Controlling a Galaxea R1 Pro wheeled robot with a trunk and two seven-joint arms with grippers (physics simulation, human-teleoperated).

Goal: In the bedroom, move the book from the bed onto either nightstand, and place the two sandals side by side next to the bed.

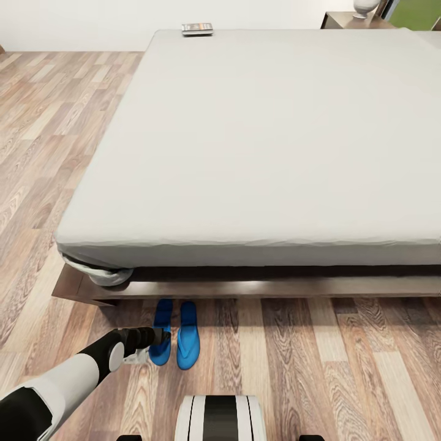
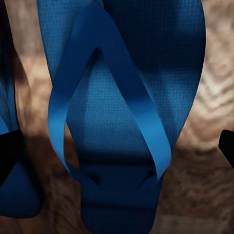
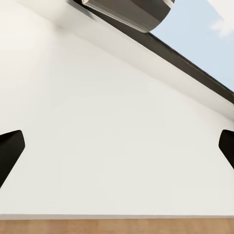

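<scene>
- Floor: mixed-tone wood planks, running along the near side and the left side of the bed.
- Bed: large and low, smooth light grey mattress on a dark brown wooden frame; taken as landmark for all positions below. Sheet bunched at the near left corner, hanging over the frame.
- Wall: plain white, seen from the right wrist camera; dark window frame with blue sky at one corner, strip of wood floor along one edge.
- Nightstand: dark wood, beyond the far right corner of the bed, with a pale rounded object on top.
- Left arm: white and black, reaching over the floor on the near side of the bed, toward the near left corner.
- Sandals: two, bright blue, flat on the floor just in front of the bed frame, side by side and parallel, toes away from the bed. Left sandal partly covered by the arm end; right sandal fully exposed.
- Book: small, dark cover, flat on the mattress at the far edge of the bed, near the far left corner.
- Left gripper: directly above the left sandal; fingers spread apart, no visible contact with the sandal.
- Right gripper: fingertips wide apart, nothing between them.
</scene>
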